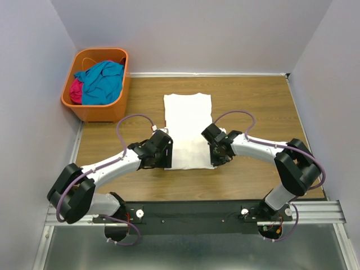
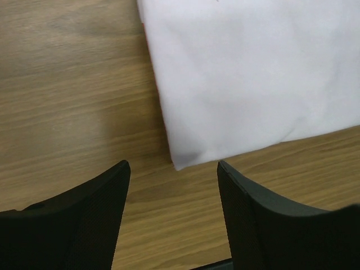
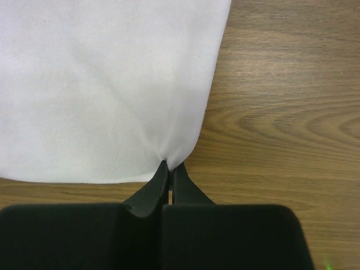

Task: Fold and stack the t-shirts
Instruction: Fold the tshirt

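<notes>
A white t-shirt lies flat on the wooden table, folded into a long strip, plain white side up. My right gripper is shut on the white t-shirt's near right corner, the cloth puckering into its tips. My left gripper is open just short of the near left corner of the white t-shirt, its fingers apart over bare wood. In the top view the left gripper and right gripper sit at the strip's two near corners. A teal-blue t-shirt and a magenta t-shirt lie crumpled in the basket.
An orange plastic basket stands at the far left of the table against the wall. Purple-grey walls close in the left, back and right. A metal rail carrying both arm bases runs along the near edge.
</notes>
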`<action>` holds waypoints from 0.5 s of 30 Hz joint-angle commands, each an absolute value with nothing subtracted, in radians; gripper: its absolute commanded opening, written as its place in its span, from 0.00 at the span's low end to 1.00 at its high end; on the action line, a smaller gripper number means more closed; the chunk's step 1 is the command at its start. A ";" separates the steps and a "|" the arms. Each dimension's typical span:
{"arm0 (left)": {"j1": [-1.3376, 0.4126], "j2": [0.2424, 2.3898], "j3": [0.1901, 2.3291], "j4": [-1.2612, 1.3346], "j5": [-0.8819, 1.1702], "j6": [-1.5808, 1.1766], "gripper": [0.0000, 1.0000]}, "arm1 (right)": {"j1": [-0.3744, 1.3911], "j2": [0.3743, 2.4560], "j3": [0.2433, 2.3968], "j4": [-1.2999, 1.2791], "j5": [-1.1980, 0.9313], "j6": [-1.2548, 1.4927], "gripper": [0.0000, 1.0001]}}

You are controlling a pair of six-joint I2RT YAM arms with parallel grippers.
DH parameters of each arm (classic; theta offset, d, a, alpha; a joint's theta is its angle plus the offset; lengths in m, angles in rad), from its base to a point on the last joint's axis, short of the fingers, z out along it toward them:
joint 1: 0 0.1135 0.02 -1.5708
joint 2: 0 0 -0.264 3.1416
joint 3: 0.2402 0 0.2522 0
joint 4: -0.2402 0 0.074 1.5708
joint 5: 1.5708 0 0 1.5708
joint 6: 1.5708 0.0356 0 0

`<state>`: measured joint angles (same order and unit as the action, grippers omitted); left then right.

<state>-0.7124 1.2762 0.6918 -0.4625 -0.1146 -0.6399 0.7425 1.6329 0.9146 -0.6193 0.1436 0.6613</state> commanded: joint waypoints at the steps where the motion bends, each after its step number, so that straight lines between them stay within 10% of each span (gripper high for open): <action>1: -0.758 1.330 0.749 -0.521 -0.149 -0.683 0.70 | 0.767 1.720 0.821 -0.629 0.155 0.658 0.00; 15: -0.825 1.480 0.828 -0.552 -0.255 -0.736 0.56 | 0.772 1.707 0.804 -0.614 0.152 0.617 0.00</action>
<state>-0.8070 1.4544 0.8032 -0.5453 -0.2081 -0.7059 0.7471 1.6169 0.8951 -0.5945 0.1467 0.6338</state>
